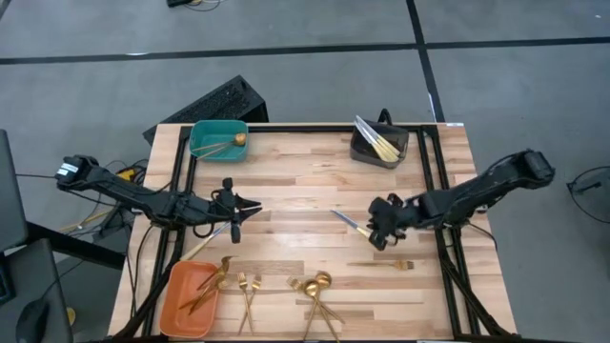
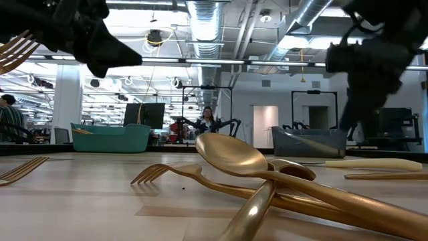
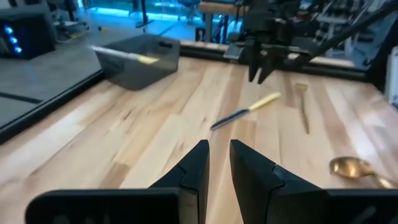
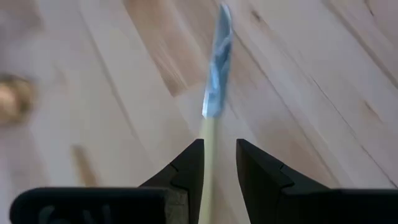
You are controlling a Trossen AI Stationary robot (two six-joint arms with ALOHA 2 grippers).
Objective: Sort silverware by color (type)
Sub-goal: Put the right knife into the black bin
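Step in hand: picking a knife off the table, by my reading; the right gripper is lined up over its handle.
Right gripper: fingers apart, straddling the pale handle without pinching it; the silver blade points straight ahead of it.
Left gripper: over bare wood, fingers nearly together; whether it holds anything I cannot tell.
Grey bin: beyond the right gripper, at the table's far edge, already holding knives.
Other silverware: gold forks and spoons lie on the near side of the grippers, near the front edge and the orange bin.
Next move: likely lower, close squarely on the slim handle, lift, carry to the grey bin.
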